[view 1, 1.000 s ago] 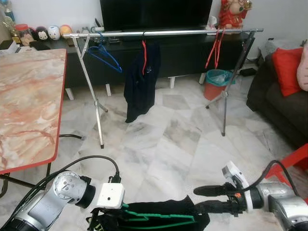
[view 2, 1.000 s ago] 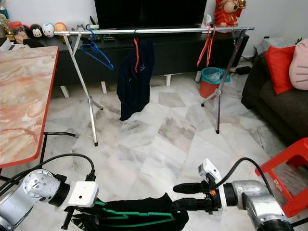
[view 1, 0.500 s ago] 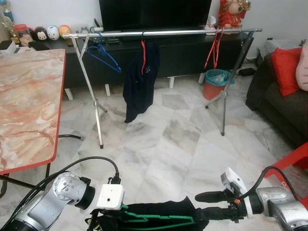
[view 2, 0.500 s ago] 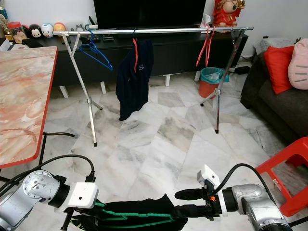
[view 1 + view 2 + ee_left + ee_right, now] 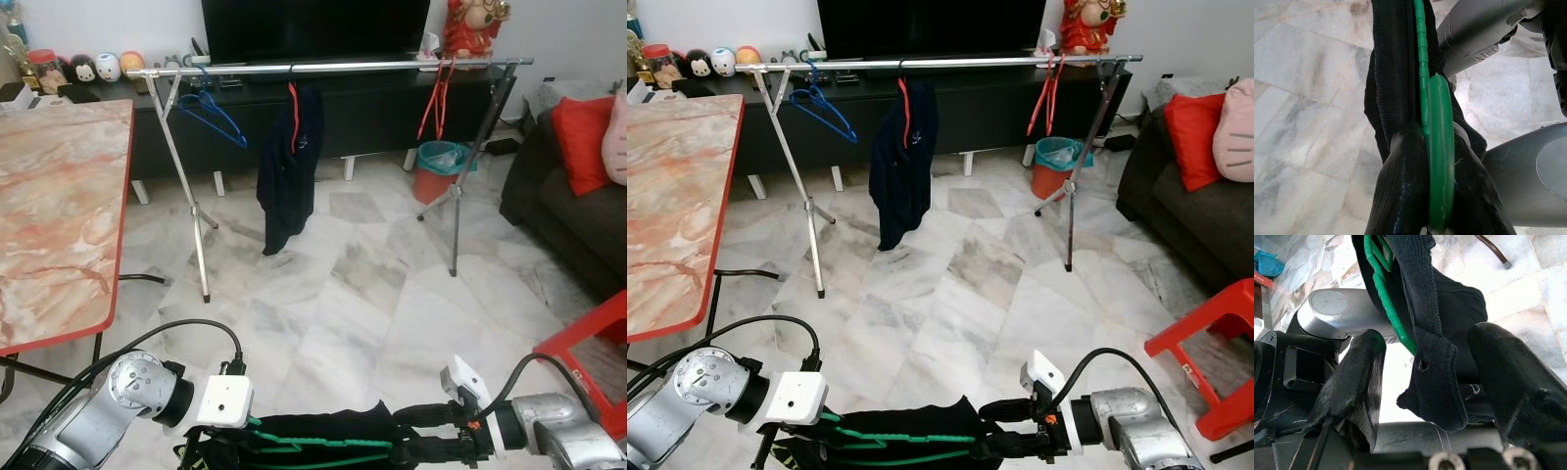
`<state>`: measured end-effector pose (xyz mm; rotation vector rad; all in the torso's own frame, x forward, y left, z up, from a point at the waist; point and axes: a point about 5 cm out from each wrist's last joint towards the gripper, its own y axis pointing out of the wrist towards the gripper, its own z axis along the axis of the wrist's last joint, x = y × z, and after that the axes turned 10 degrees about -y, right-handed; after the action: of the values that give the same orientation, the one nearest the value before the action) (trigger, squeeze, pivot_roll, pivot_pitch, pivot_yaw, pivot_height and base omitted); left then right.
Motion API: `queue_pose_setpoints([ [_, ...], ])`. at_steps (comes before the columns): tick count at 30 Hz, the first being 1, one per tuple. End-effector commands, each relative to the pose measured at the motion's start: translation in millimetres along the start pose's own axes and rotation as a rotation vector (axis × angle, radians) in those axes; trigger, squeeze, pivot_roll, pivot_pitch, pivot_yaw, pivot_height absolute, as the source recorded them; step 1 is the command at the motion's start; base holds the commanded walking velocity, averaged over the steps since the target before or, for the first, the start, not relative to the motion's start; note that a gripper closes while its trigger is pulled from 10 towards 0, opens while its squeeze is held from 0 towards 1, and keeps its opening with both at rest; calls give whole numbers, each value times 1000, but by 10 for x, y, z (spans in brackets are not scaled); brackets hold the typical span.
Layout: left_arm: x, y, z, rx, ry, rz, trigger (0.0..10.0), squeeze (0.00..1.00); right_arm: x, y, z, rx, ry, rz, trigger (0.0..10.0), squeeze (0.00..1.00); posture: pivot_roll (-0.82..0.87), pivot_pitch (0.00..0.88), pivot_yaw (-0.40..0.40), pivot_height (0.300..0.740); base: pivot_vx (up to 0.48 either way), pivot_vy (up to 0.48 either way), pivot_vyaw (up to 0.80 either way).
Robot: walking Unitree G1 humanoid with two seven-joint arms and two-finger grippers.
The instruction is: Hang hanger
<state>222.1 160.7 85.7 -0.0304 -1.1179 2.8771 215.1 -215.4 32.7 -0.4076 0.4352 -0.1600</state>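
A: Hanger (image 5: 323,452) count? One green ribbed plastic, carrying black knit garment (image 5: 911,423), at 6 o'clock.
B: Left gripper (image 5: 1425,196) jaws clamped on hanger; right gripper (image 5: 1435,387) jaws spread around the garment's end.

Both arms low, reaching inward; left gripper (image 5: 1425,205) clamped, right gripper (image 5: 1425,382) fingers spread

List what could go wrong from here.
1. The right gripper is open around the black garment's edge, not clamped, so the cloth may slide off the green hanger.
2. The left gripper pinches the hanger at one end only, so it may twist.
3. The rail stands far across the floor.
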Motion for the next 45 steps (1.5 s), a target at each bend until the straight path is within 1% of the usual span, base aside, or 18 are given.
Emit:
queue_pose_setpoints([
  [1,-1,6,40,18,12,1,10000,0,11,-7,-7,-14,-7,-11,10000,0,6,0,-53,740,0,0,0],
  [4,-1,5,38,18,12,2,10000,0,35,-20,14,-8,-17,-32,10000,0,6,0,-53,740,0,0,0],
  [8,-2,10,35,18,11,2,10000,0,50,-87,28,-7,-17,-45,10000,0,5,0,-53,740,0,0,0],
  [12,1,10,35,18,9,0,10000,0,60,-100,45,1,-25,-59,10000,0,7,0,-53,740,0,0,0],
  [14,5,8,28,16,8,-1,10000,0,82,-93,118,-3,-62,-80,10000,0,5,0,-51,740,0,0,0],
  [16,5,8,26,16,7,-1,10000,0,81,-85,153,-4,-79,-74,10000,0,1,0,-51,740,0,0,0],
  [17,5,9,26,15,7,-1,10000,0,81,-84,172,-15,-95,-72,10000,0,2,0,-52,740,0,0,0],
  [18,3,10,27,15,8,0,10000,0,93,-95,169,-51,-120,-80,10000,0,1,0,-53,740,0,0,0],
  [20,3,12,27,16,8,0,10000,0,103,-102,152,-68,-127,-89,10000,0,1,0,-53,740,0,0,0],
  [30,15,27,28,18,6,-1,10000,0,91,-96,145,-47,-103,-79,10000,0,3,0,-55,740,0,0,0],
  [31,15,26,27,18,6,-1,10000,0,90,-95,144,-45,-99,-78,9059,0,3,0,-55,740,0,0,0],
  [32,15,24,26,18,6,-1,10000,0,88,-91,142,-45,-96,-74,7451,0,3,0,-55,740,0,0,0],
  [33,14,24,25,17,6,-1,10000,0,87,-91,139,-47,-94,-72,4196,0,3,0,-55,740,0,0,0],
  [34,10,24,24,17,6,0,10000,0,83,-90,136,-51,-91,-64,1333,0,3,0,-55,740,0,0,0],
  [37,10,24,23,17,6,0,10000,0,83,-88,133,-51,-87,-63,1137,0,2,0,-54,740,0,0,0],
  [39,14,27,21,17,4,-2,10000,0,80,-89,121,-53,-79,-62,0,0,1,0,-54,740,0,0,0],
  [45,13,29,21,17,1,-4,10000,0,62,-87,111,-48,-59,-43,0,0,2,0,-56,740,0,0,0],
])
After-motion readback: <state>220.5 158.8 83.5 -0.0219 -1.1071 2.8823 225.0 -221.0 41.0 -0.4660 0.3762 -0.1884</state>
